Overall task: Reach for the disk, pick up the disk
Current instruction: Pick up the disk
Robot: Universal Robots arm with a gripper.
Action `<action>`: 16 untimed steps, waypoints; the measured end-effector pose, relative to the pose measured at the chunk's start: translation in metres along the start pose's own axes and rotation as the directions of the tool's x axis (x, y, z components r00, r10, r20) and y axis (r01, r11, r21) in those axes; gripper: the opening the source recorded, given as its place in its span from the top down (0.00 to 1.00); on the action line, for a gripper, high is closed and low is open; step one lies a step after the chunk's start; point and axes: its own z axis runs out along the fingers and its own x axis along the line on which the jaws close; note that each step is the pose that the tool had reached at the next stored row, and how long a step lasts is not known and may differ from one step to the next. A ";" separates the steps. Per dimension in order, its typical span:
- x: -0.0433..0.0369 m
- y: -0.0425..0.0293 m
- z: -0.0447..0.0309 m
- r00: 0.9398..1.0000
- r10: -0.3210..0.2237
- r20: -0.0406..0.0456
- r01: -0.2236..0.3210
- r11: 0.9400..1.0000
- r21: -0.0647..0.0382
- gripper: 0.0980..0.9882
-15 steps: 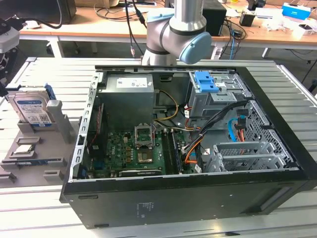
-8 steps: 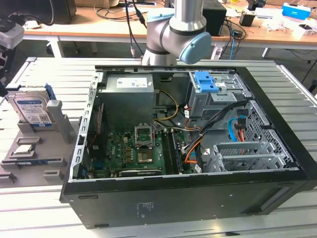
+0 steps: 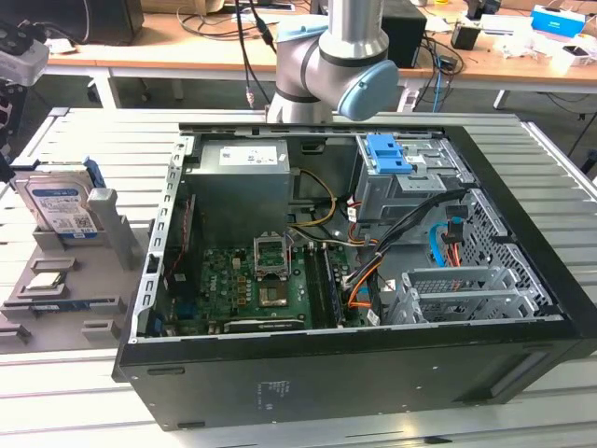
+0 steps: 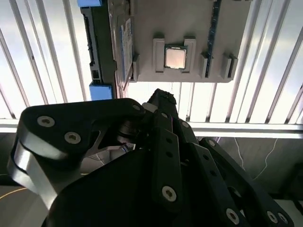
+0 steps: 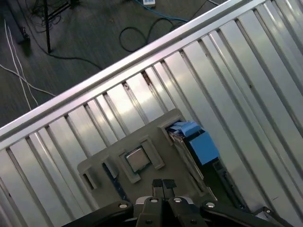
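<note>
The disk (image 3: 58,201) is not yet gripped. The gripper (image 5: 163,183) hangs empty, jaws seemingly pressed together, above the grey holder (image 5: 161,124). There the disk stands on edge beside a small chip (image 5: 137,159), at nine o'clock of the computer case (image 3: 326,373). Part the jaws first, then straddle the disk's thin faces, clear of the chip.

At the exterior view's left you have the disk (image 3: 58,207) standing upright in the holder (image 3: 98,280) on the bench (image 3: 56,392). A chip (image 3: 47,281) lies nearer on that holder, and the computer case (image 3: 326,373) sits just right.
</note>
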 end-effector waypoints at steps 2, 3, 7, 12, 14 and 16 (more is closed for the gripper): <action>0.0000 0.0000 0.0000 0.999 -0.044 -0.002 0.044 0.999 0.000 0.99; 0.0000 0.0000 0.0000 0.998 -0.067 -0.003 0.067 0.998 0.000 0.99; 0.0000 0.0000 0.0000 0.989 -0.147 -0.006 0.147 0.989 0.000 0.99; 0.0000 0.0000 0.0000 0.963 -0.269 -0.010 0.269 0.963 -0.001 0.99; 0.0000 0.0000 0.0000 0.942 -0.335 -0.013 0.335 0.942 -0.002 0.99; 0.0000 0.0000 0.0000 0.927 -0.375 -0.014 0.375 0.927 -0.003 0.99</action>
